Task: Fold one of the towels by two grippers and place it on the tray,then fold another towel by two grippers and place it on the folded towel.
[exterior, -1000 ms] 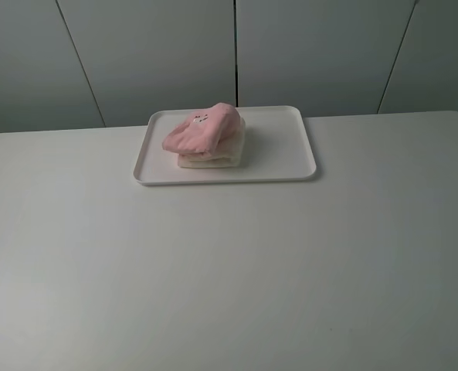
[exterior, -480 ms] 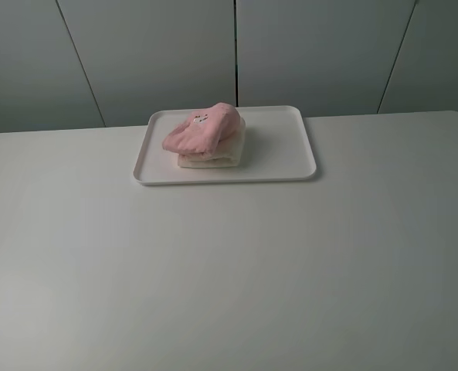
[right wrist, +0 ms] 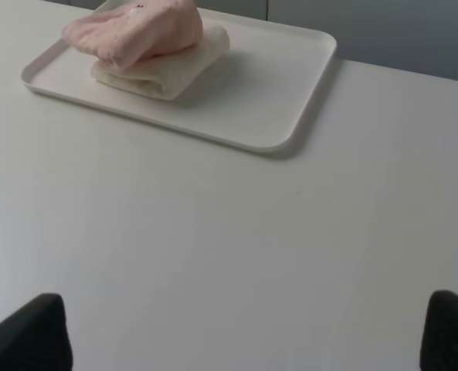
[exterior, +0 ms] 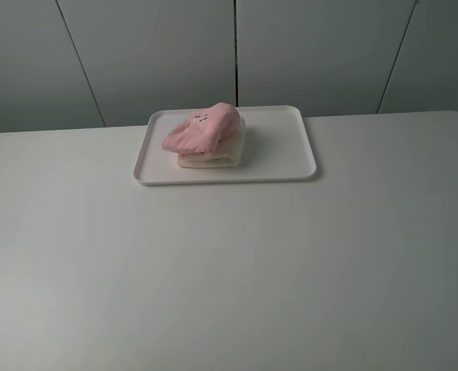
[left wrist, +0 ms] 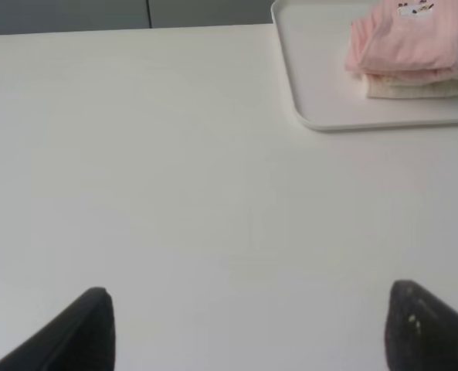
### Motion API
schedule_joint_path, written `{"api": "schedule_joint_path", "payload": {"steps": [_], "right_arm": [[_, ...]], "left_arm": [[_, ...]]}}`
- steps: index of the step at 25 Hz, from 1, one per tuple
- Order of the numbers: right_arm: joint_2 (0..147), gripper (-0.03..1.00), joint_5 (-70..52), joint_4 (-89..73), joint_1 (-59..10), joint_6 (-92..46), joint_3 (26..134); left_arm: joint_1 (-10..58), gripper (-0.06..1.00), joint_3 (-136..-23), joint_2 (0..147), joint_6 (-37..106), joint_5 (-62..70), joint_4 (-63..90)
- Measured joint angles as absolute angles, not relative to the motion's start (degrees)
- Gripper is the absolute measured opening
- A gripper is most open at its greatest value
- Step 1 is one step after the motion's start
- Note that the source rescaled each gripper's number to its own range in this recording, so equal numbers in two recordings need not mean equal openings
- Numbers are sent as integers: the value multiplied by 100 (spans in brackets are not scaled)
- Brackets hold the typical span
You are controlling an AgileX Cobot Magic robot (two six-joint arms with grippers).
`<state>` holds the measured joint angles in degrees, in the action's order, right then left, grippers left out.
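Observation:
On the white tray [exterior: 279,154] at the back of the table lies the folded cream towel [exterior: 210,158], with the folded pink towel [exterior: 202,128] resting on top of it. Both wrist views show the stack too: pink towel [left wrist: 402,42] over cream towel [left wrist: 414,86] on the tray [left wrist: 321,85], and pink towel [right wrist: 136,32] over cream towel [right wrist: 163,73] on the tray [right wrist: 267,93]. My left gripper [left wrist: 252,328] and right gripper [right wrist: 244,332] stand open and empty over bare table, well short of the tray. Neither arm shows in the high view.
The white table [exterior: 229,263] spreads wide around the tray. Grey wall panels [exterior: 236,54] rise right behind the table's far edge.

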<state>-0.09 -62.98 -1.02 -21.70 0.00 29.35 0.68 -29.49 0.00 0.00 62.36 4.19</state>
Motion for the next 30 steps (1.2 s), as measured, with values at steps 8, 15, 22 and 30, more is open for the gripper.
{"api": "schedule_joint_path", "payload": {"steps": [8, 15, 22, 30], "right_arm": [[-9, 98, -6298, -102, -1354, 0, 2935], [-9, 98, -6298, -102, 71, 0, 2935], [-9, 98, -6298, -102, 213, 0, 2935], [-9, 98, -6298, -102, 213, 0, 2935]], "left_arm": [[-105, 97, -2949, 0, 0, 6236, 453], [-658, 97, -2949, 0, 0, 6232, 453], [-672, 97, -2949, 0, 0, 6222, 453], [-672, 97, -2949, 0, 59, 6218, 453]]}}
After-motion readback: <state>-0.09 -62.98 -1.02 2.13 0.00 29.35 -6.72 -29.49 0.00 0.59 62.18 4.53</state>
